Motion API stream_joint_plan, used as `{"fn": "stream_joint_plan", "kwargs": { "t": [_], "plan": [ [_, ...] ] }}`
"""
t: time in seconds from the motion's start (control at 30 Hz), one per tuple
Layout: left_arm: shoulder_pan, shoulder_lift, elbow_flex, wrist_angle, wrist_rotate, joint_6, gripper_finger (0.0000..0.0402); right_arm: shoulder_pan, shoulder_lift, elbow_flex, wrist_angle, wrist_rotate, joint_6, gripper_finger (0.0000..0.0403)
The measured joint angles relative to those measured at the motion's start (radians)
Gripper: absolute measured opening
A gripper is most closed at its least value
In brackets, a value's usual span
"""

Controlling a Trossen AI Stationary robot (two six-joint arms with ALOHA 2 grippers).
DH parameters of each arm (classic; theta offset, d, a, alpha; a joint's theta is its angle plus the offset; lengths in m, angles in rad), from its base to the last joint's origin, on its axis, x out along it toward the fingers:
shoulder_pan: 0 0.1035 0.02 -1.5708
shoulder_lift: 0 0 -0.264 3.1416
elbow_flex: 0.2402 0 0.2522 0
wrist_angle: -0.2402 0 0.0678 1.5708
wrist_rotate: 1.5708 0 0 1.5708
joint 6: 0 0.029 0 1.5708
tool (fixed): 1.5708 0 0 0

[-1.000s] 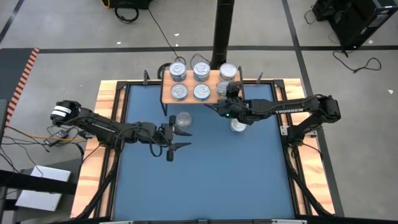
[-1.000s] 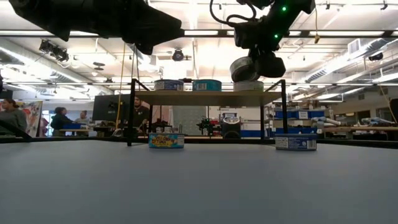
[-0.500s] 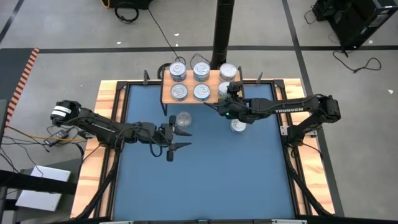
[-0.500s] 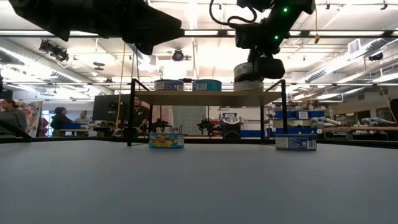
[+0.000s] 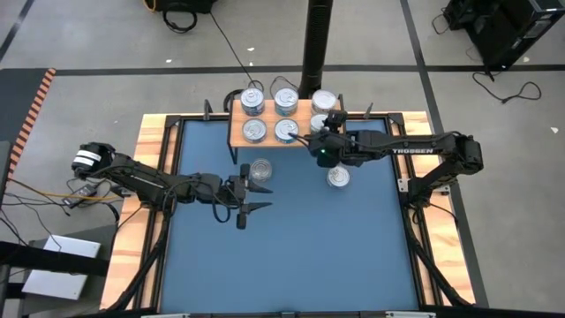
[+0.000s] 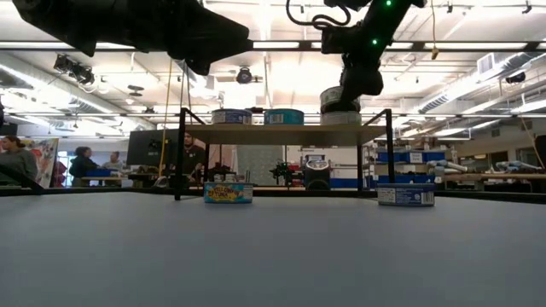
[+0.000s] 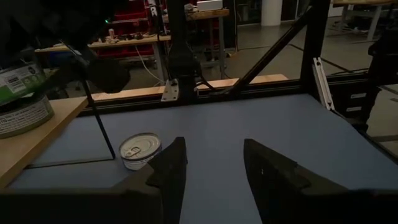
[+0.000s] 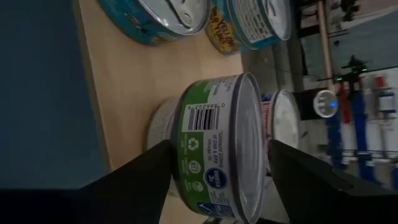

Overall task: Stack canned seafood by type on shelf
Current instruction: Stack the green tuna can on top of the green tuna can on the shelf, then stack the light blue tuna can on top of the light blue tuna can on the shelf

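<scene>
The shelf point(image 5: 269, 132) is a light-wood board on black legs at the mat's far edge. It carries several silver-topped tins, such as one point(image 5: 254, 131) near its left end. My right gripper point(image 5: 318, 132) reaches over the shelf's right end. It is part open around a green-labelled tin point(image 8: 217, 149) that sits on a whitish tin point(image 8: 160, 124); the pair shows as a stack point(image 6: 341, 104) in the low view. Two more tins point(image 5: 260, 170) point(image 5: 338, 177) rest on the blue mat. My left gripper point(image 5: 256, 198) hovers open by the left of those two, touching nothing. My right gripper straddles the green-labelled tin across its height, at the edge nearest the arm. One finger point(image 8: 298, 180) lies by the lid and the other finger point(image 8: 140, 183) by the base. The fingers come slanting down from the table's right. The tin sits flat on the whitish tin, overhanging toward the gripper.
Blue-labelled tins point(image 8: 168, 18) point(image 8: 255, 22) stand on the shelf just beyond the stack. A black pole point(image 5: 316, 44) rises behind the shelf. A black frame and wooden edges point(image 5: 150, 150) border the mat, whose near half point(image 5: 291, 256) is bare. People show in the room behind.
My right gripper has turned in place over the shelf's right end. The green-labelled tin, held tilted a second ago, has come level and now sits on the whitish tin. My left arm has kept still.
</scene>
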State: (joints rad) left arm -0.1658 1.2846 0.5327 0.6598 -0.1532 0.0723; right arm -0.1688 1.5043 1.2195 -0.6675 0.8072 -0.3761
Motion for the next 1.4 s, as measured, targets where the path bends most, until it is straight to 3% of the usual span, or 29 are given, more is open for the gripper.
{"fn": "stream_joint_plan", "kwargs": {
  "t": [0.27, 0.77, 1.0, 1.1, 1.23, 1.4],
  "plan": [
    [0.0, 0.0, 0.0, -0.001, 0.017, -0.006, 0.0163, -0.034, 0.0, 0.011, -0.066, -0.089, 0.096, 0.0286],
    [0.0, 0.0, 0.0, -0.002, 0.023, -0.008, 0.0163, -0.064, -0.005, 0.012, -0.09, -0.103, 0.227, 0.0287],
    [0.0, 0.0, 0.0, -0.074, 0.022, -0.008, 0.0163, -0.007, -0.035, 0.012, -0.096, -0.102, 0.227, 0.0293],
    [-0.001, 0.0, 0.0, -0.177, -0.03, -0.007, 0.0159, 0.053, -0.067, 0.012, -0.112, -0.102, 0.268, 0.0286],
    [0.001, 0.0, 0.0, -0.304, -0.103, -0.001, 0.0137, 0.151, -0.104, -0.004, -0.134, -0.102, 0.369, 0.0233],
    [0.023, 0.0, 0.001, -0.396, -0.154, 0.004, 0.0077, 0.265, -0.108, -0.098, -0.086, -0.103, 0.492, 0.0078]
  ]
}}
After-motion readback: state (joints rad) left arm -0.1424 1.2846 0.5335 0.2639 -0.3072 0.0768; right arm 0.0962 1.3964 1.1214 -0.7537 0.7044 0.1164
